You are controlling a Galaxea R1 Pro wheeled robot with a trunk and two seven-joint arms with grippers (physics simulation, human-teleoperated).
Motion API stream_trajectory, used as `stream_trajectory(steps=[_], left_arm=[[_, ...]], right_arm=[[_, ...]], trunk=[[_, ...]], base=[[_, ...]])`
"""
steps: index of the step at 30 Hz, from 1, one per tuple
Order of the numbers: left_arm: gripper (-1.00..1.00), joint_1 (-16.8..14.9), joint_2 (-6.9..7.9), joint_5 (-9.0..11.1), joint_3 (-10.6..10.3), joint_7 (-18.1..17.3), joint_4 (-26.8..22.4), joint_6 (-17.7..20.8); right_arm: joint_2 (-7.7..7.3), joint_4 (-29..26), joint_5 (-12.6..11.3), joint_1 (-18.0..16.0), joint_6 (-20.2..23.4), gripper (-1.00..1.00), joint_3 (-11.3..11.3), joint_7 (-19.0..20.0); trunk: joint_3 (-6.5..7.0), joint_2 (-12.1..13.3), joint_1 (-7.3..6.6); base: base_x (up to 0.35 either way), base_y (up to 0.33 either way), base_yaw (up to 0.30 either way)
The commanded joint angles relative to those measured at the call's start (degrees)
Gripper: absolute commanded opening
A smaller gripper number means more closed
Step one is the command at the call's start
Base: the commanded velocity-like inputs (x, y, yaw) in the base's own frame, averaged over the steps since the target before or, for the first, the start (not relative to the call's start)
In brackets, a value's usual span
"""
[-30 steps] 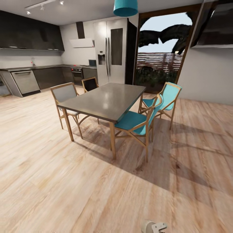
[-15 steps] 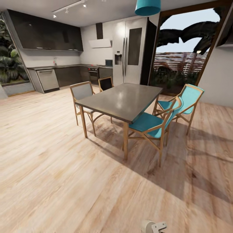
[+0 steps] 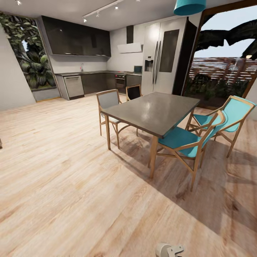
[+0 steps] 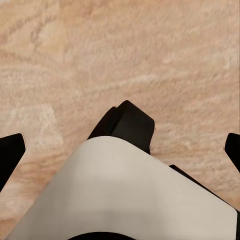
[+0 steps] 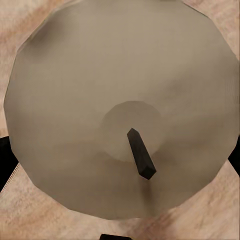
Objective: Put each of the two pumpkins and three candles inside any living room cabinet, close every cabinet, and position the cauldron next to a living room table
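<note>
A pale grey-cream stubby candle (image 5: pixel 120 107) with a short dark wick (image 5: pixel 141 154) sits between the dark fingertips of the right hand (image 5: pixel 120 150), which are cut off at the frame edges; the hand appears closed on it, with light wood plank floor (image 5: pixel 220 15) showing past its rim. The left hand (image 4: pixel 120 150) holds nothing, its dark fingertips spread wide at the frame's sides over the floor, a white and black part of the robot blocking the middle. In the head view, a grey-topped dining desk (image 3: pixel 153 110) on wooden legs stands among teal-seated wooden chairs (image 3: pixel 189 139), and a small white robot part (image 3: pixel 169 250) is cut off at the bottom edge.
</note>
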Motion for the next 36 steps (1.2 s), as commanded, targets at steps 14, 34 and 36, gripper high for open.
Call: stream_trajectory(steps=[14,34,36], left_arm=[[1.0,0.02,0.0,0.0,0.0,0.0,0.0,0.0],[1.0,0.0,0.0,0.0,0.0,-0.02,0.0,0.0],[1.0,0.0,0.0,0.0,0.0,-0.02,0.0,0.0]], right_arm=[[0.0,-0.02,0.02,0.0,0.0,-1.0,0.02,-0.02],[0.0,-0.02,0.02,-0.01,0.0,-1.0,0.02,-0.02],[0.0,-0.02,0.02,-0.01,0.0,-1.0,0.02,-0.02]], trunk=[[0.0,0.0,0.0],[0.0,0.0,0.0],[0.0,0.0,0.0]], base=[[0.0,0.0,0.293],[0.0,0.0,0.295],[0.009,0.0,0.295]])
